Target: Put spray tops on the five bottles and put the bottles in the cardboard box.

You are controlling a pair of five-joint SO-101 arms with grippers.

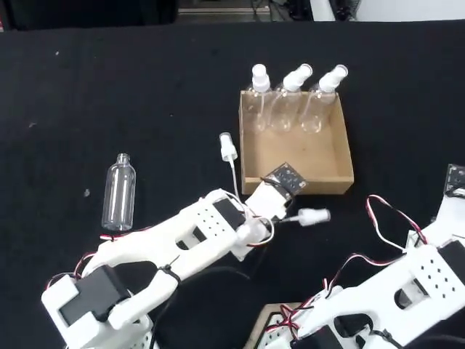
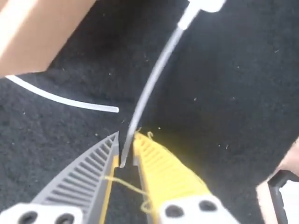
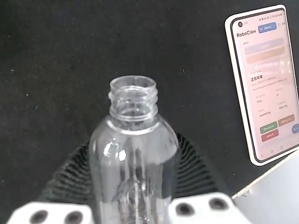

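Observation:
My left gripper [image 1: 278,216] sits just in front of the cardboard box [image 1: 341,156], shut on the thin tube of a white spray top [image 1: 314,216]. In the left wrist view the gripper [image 2: 126,149] pinches the tube's end, and the spray top's head [image 2: 205,4] points away. My right gripper [image 3: 135,158] is shut on a clear, uncapped bottle [image 3: 133,140], held upright. Three bottles [image 1: 285,102] with spray tops stand along the box's far wall. Another uncapped bottle [image 1: 120,190] lies on the table at the left. A second spray top [image 1: 227,149] lies beside the box's left wall.
The table is covered in black cloth. A phone [image 3: 266,84] with a lit screen lies close to the right gripper. The right arm [image 1: 421,276] is at the lower right of the table. The loose spray top's tube [image 2: 60,99] lies close to the left gripper.

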